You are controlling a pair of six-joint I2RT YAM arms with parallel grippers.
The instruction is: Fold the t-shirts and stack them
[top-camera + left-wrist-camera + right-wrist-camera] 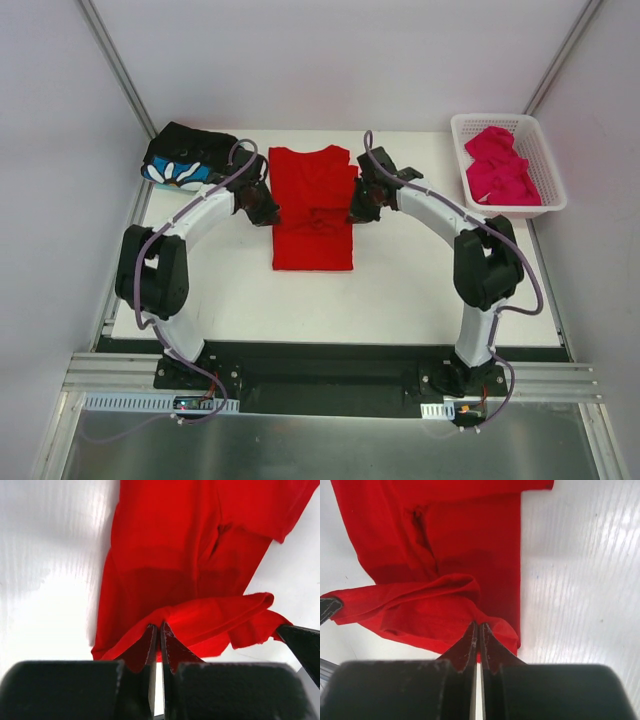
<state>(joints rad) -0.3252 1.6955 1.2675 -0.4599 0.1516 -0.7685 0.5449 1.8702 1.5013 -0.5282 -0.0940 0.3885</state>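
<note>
Your jaws are pressed together on both sides, each clamped on cloth. The left gripper [160, 632] pinches one side edge of the red shirt [312, 240], and the right gripper [479, 630] pinches the opposite edge. In both wrist views a raised fold of red cloth runs from the fingertips across towards the other gripper, whose dark finger shows at the frame's edge.

Seen from above, your two arms curve in from their bases at the near edge and meet either side of the shirt, about halfway along it. The shirt lies in the middle of the white table [420, 300] as a narrow strip, its long side running near to far. The near half lies flat, and the cloth is bunched where the grippers hold it. The far half spreads a little wider.

At the far left corner sits the black shirt with the flower print [185, 160], in a loose heap. At the far right the pink shirt [500, 165] lies crumpled inside the white basket [556, 200].
</note>
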